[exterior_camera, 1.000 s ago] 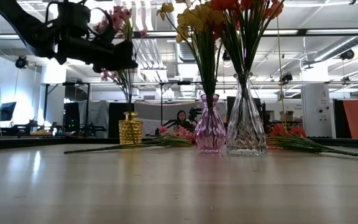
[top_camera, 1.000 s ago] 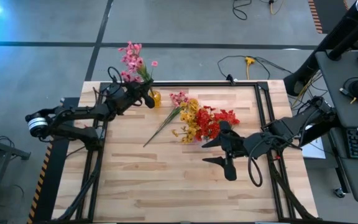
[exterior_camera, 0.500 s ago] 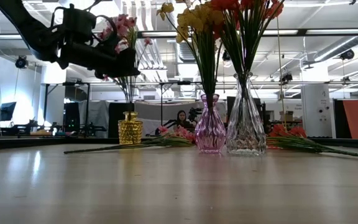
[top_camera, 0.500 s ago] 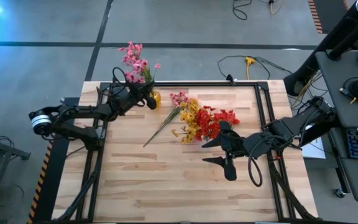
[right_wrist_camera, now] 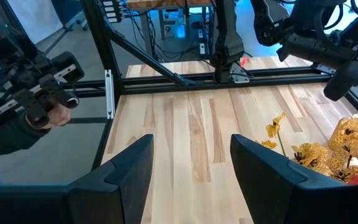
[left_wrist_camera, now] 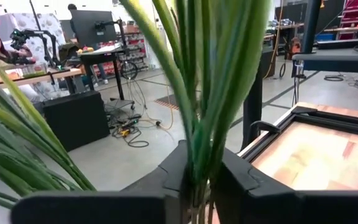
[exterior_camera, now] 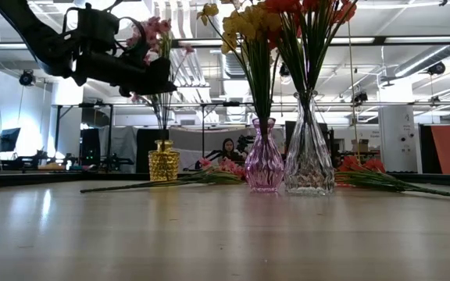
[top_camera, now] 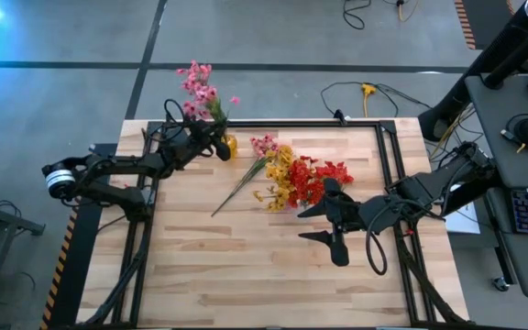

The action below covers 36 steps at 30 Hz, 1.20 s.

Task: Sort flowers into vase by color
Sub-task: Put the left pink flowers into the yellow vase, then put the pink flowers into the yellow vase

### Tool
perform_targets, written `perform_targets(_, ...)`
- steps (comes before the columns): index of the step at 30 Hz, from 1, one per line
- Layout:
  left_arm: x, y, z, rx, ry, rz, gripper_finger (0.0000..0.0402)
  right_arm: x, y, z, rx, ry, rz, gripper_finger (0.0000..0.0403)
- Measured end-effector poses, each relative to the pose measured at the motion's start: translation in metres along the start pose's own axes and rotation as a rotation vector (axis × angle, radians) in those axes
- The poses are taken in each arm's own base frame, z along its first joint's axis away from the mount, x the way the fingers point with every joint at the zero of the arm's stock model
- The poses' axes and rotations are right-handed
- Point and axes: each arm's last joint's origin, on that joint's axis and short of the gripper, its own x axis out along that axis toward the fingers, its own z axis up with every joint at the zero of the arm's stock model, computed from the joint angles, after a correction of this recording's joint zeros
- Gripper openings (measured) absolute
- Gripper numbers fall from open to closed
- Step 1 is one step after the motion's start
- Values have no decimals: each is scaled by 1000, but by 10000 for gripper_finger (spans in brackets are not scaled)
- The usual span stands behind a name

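Now the left gripper [top_camera: 211, 139] is clenched on the green stems [left_wrist_camera: 197, 93] of the pink flowers [top_camera: 197, 89], which stand upright in the yellow vase [exterior_camera: 163, 161] directly below it. The right gripper [top_camera: 324, 223] waits, fingers spread and empty, beside the loose flowers [top_camera: 287, 179] on the table [top_camera: 246, 266], nearer to them.
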Motion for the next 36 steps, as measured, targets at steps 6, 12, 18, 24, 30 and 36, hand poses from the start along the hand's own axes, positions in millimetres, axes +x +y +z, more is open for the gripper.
perform_targets(6, 0, 0, 0, 0, 1, 0, 82, 0, 0, 0, 0, 0, 0, 206)
perform_targets(12, -1, -2, -1, 2, 20, -10, 121, 0, 0, 0, 0, 0, 0, 206)
perform_targets(18, -4, -1, 0, 17, 49, -14, 149, 0, 0, 0, 1, 0, 0, 206)
perform_targets(24, -12, 1, 1, 35, 112, -20, 164, 0, 0, 0, 0, 1, 0, 206)
perform_targets(30, -21, 4, 4, 29, 162, -26, 167, 0, 0, 0, -1, 1, 0, 206)
perform_targets(36, -30, 7, 8, 24, 190, -28, 167, 0, 0, 0, -1, 0, 0, 206)
